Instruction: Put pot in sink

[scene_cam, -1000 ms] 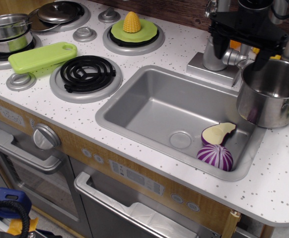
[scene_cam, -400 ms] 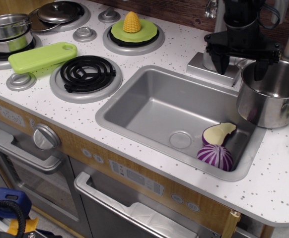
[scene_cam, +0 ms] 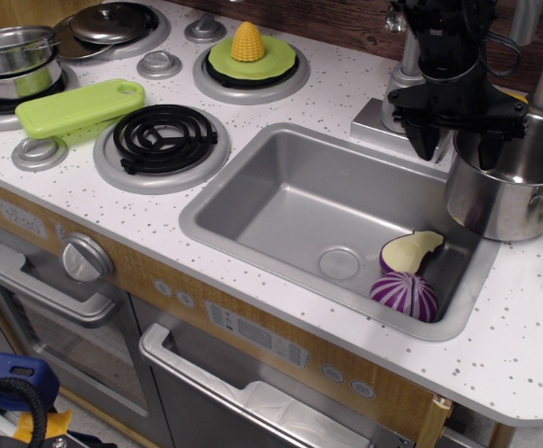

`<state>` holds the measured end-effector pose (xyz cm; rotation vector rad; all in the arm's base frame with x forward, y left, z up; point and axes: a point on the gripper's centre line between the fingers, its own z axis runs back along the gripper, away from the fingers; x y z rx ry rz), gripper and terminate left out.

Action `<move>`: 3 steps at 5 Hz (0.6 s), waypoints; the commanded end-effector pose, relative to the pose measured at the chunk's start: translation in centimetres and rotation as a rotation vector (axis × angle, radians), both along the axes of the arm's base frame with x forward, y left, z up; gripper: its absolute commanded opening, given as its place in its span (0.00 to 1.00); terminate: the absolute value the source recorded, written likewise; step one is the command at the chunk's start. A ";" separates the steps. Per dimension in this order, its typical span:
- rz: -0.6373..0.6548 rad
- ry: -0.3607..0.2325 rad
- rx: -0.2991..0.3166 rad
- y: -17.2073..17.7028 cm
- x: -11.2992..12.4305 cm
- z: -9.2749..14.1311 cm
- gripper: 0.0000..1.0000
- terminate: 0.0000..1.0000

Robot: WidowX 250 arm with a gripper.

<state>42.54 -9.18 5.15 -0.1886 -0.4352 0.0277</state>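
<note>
The pot [scene_cam: 517, 191] is a deep shiny steel pot standing upright on the white speckled counter, just right of the sink [scene_cam: 281, 201]. A wire loop handle shows on its right side. My black gripper [scene_cam: 459, 147] hangs over the pot's left rim with its jaws apart. One finger [scene_cam: 427, 140] is outside the wall on the sink side, the other [scene_cam: 492, 151] is inside the pot. It holds nothing. The sink is a grey basin with a round drain [scene_cam: 339, 264].
A cut eggplant piece [scene_cam: 409, 250] and a purple onion half [scene_cam: 404, 295] lie in the sink's right front corner. The faucet base [scene_cam: 395, 110] stands behind it. To the left are burners, a green board [scene_cam: 80, 105], corn [scene_cam: 247, 42] and stacked small pots [scene_cam: 15, 61].
The gripper has come down and turned a little, from above the faucet area to straddling the pot's left rim. The pot has not moved.
</note>
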 end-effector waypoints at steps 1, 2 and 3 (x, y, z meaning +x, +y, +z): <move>-0.003 -0.041 -0.011 0.1 0.3 0.9 0.00 0.00; -0.004 -0.041 -0.010 -0.1 0.1 0.9 0.00 0.00; -0.019 -0.035 0.002 0.1 0.1 1.4 0.00 0.00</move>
